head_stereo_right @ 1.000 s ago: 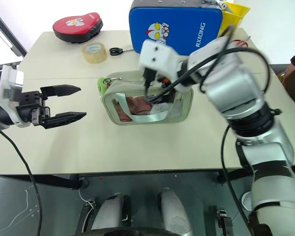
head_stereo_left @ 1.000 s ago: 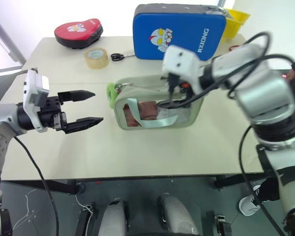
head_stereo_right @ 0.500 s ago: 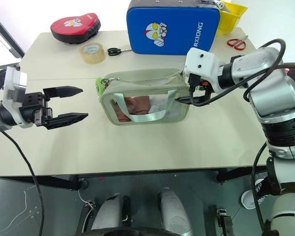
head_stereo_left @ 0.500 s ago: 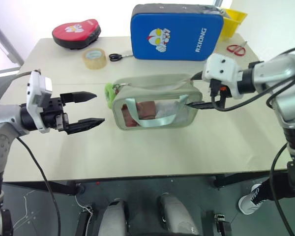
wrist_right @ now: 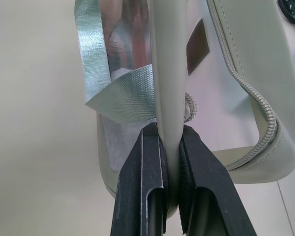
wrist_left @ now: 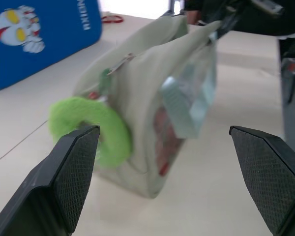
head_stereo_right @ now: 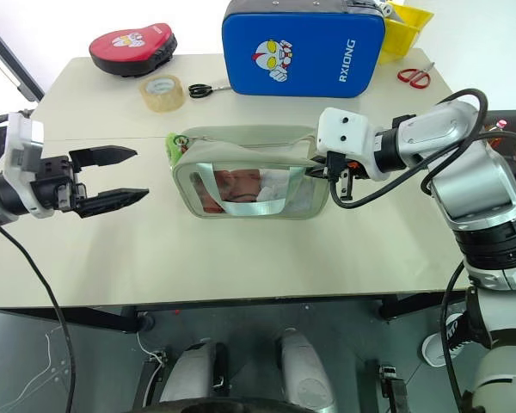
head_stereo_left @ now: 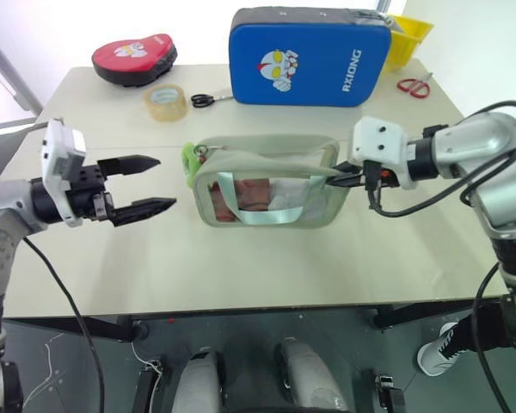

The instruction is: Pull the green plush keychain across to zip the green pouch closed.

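The green pouch point(head_stereo_left: 267, 185) stands on the table with its clear window facing me. Its zipper point(wrist_right: 246, 88) runs along the top. The green plush keychain point(head_stereo_left: 190, 160) hangs at the pouch's left end. My left gripper point(head_stereo_left: 165, 182) is open, a short way left of the keychain and pointing at it. In the left wrist view the keychain point(wrist_left: 69, 110) sits just beyond the left finger point(wrist_left: 64, 172). My right gripper point(head_stereo_left: 334, 179) is shut on the pouch's right end. In the right wrist view its fingers point(wrist_right: 150, 162) pinch the pale fabric edge.
A blue hard case point(head_stereo_left: 310, 56) stands behind the pouch. A tan tape roll point(head_stereo_left: 167, 102), black scissors point(head_stereo_left: 205, 100) and a red pad point(head_stereo_left: 135, 58) lie at the back left. A yellow bin point(head_stereo_left: 408, 39) and red scissors point(head_stereo_left: 413, 85) are at the back right.
My right gripper moved from above the pouch to its right end, came down and shut on the fabric edge. My left gripper stayed open and barely shifted.
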